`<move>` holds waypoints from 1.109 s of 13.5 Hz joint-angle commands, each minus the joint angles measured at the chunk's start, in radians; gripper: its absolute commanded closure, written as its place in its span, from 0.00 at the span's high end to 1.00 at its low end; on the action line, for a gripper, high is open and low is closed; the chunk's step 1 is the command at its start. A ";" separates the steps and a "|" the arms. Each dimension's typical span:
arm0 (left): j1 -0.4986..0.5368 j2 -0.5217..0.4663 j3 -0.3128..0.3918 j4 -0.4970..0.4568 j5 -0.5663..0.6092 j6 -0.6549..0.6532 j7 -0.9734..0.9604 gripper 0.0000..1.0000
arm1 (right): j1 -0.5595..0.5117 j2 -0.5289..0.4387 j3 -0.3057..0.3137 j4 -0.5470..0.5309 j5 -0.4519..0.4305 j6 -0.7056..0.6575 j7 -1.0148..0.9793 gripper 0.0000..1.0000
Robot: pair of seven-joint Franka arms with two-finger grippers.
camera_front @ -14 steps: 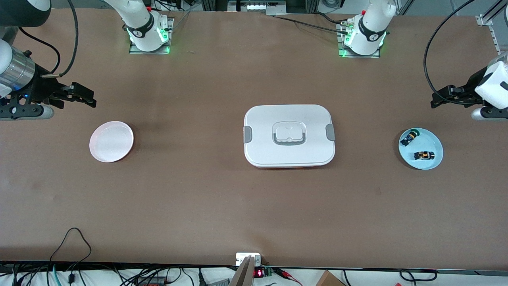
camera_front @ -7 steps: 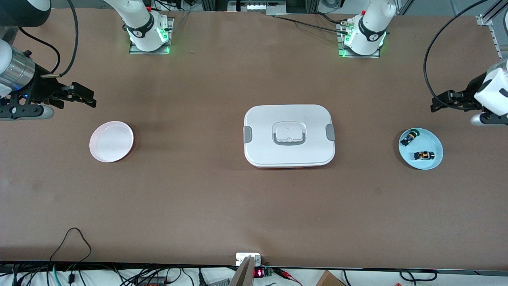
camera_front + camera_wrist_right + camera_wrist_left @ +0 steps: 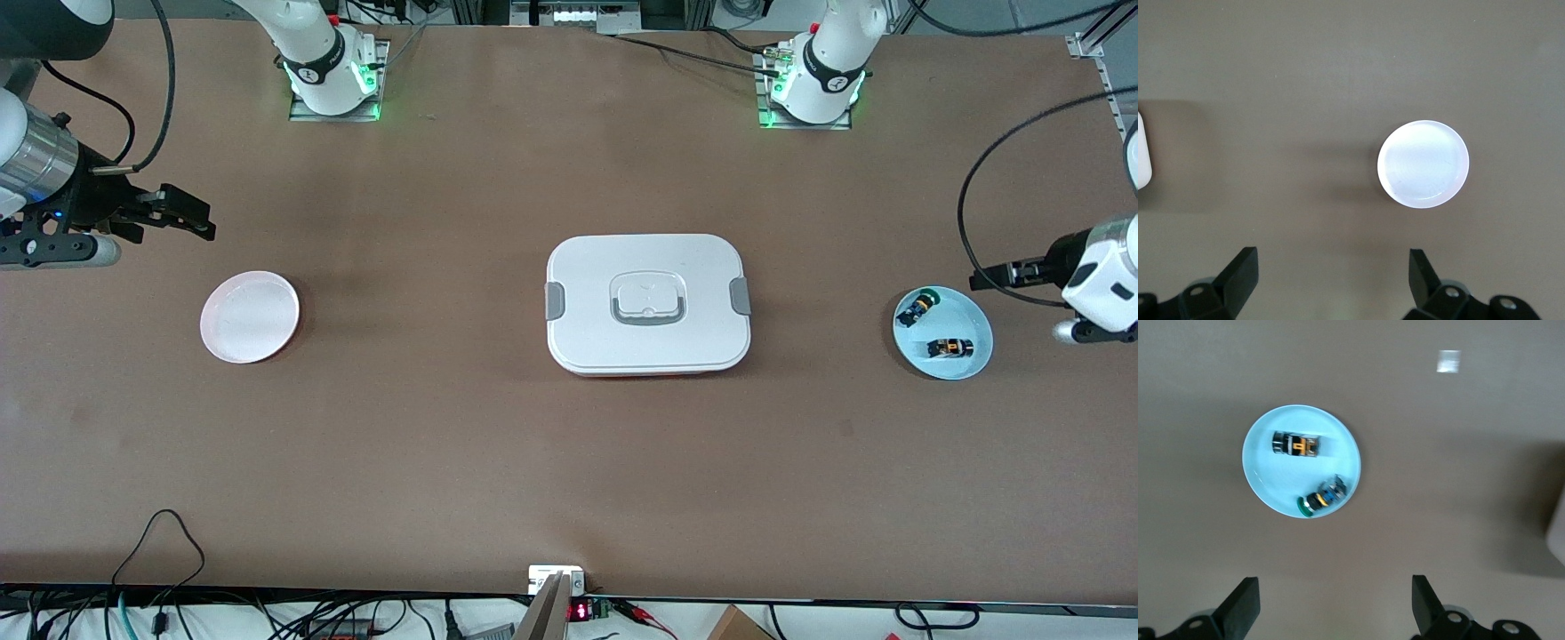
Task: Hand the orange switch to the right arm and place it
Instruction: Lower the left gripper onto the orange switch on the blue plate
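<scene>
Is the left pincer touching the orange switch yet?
Apart. The left wrist view shows the open left pincer over bare table, clear of the blue dish holding the orange switch.

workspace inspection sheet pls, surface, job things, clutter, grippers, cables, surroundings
surface: brown table, one flat top.
job's things: orange switch lies in the blue dish toward the left arm's end, beside the green switch; pink dish toward the right arm's end holds nothing.
clutter: white lidded box at mid-table, shut.
grippers: left gripper open, over the table by the blue dish; right gripper open, waits over the table near the pink dish.
cables: black cable loops to the left wrist; wires along the table edge nearest the front camera.
surroundings: arm bases lit green.
</scene>
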 commanded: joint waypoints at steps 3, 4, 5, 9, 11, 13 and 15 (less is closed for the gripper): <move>0.048 0.106 -0.007 -0.048 0.100 0.229 0.066 1.00 | -0.015 -0.012 0.007 -0.006 0.002 -0.007 0.013 1.00; 0.065 0.108 -0.007 -0.091 0.100 0.303 0.095 1.00 | -0.015 -0.012 0.005 -0.006 0.002 -0.007 0.013 1.00; 0.071 0.108 -0.007 -0.142 0.099 0.381 0.102 1.00 | -0.015 -0.012 0.007 -0.007 0.002 -0.007 0.013 1.00; 0.093 0.123 -0.011 -0.265 0.093 0.619 0.126 1.00 | -0.015 -0.012 0.007 -0.006 0.002 -0.009 0.013 1.00; 0.122 0.151 -0.020 -0.279 0.085 0.698 0.152 1.00 | -0.016 -0.012 0.007 -0.006 0.002 -0.009 0.013 1.00; 0.140 0.181 -0.037 -0.280 0.083 0.738 0.157 1.00 | -0.018 -0.012 0.007 -0.007 0.002 -0.009 0.013 1.00; 0.154 0.201 -0.049 -0.285 0.082 0.752 0.157 1.00 | -0.018 -0.012 0.007 -0.007 0.002 -0.009 0.013 1.00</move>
